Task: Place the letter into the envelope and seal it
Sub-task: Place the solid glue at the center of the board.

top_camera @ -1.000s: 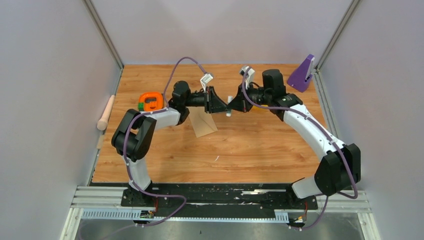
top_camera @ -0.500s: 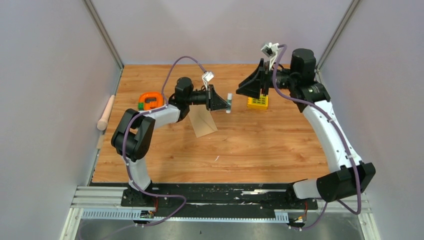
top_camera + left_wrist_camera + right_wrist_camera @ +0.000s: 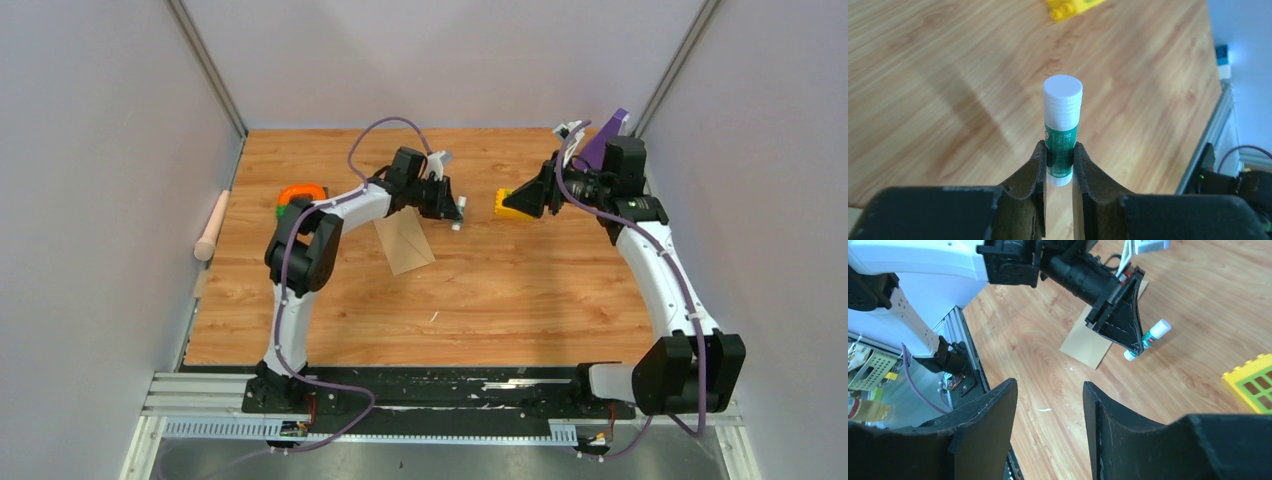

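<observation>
Above the back of the wooden desk [image 3: 500, 300], the left end effector [image 3: 1059, 156] pinched a green-and-white glue stick [image 3: 1062, 120] by its lower body, white cap pointing away. Just below it, the brown envelope [image 3: 405, 245] lay flat on the desk, partly under that arm. Off to the right, the right end effector [image 3: 1049, 387] hung with jaws apart, gripping nothing, near a yellow block [image 3: 1250, 385].

The right pincer [image 3: 1049, 385] has opened and pulled back to the right, away from the glue stick [image 3: 1062, 125].
</observation>
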`<state>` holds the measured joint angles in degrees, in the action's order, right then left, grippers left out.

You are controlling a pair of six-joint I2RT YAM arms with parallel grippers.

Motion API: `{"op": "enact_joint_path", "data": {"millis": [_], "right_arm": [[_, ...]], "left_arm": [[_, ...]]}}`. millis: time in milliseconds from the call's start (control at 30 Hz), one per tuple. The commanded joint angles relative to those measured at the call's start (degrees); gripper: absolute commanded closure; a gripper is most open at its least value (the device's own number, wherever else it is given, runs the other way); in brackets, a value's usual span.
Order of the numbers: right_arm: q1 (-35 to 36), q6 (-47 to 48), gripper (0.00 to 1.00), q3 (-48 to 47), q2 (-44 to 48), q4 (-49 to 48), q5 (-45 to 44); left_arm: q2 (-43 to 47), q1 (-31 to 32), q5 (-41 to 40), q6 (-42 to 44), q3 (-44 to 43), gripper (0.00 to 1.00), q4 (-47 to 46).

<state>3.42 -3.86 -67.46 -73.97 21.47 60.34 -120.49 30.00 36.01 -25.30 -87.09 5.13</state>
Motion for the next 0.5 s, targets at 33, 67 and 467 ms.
{"op": "enact_joint_path", "data": {"millis": [33,67,467], "right_arm": [[-2.5,0.3,0.47,0.6,2.8,-6.3,0.6],[-2.8,0.3,0.47,1.0,3.1,-6.6,0.6],[-5.3,-1.1,0.46,3.9,4.8,-9.1,1.5]], "left_arm": [[-8.3,0.5,-4.5,-3.1,-11.8,1.0,7.7],[-10.3,0.7,-4.7,-3.3,-14.0,1.0,7.9],[-20.3,2.5,-8.5,-5.4,-24.3,0.77,13.2]]}}
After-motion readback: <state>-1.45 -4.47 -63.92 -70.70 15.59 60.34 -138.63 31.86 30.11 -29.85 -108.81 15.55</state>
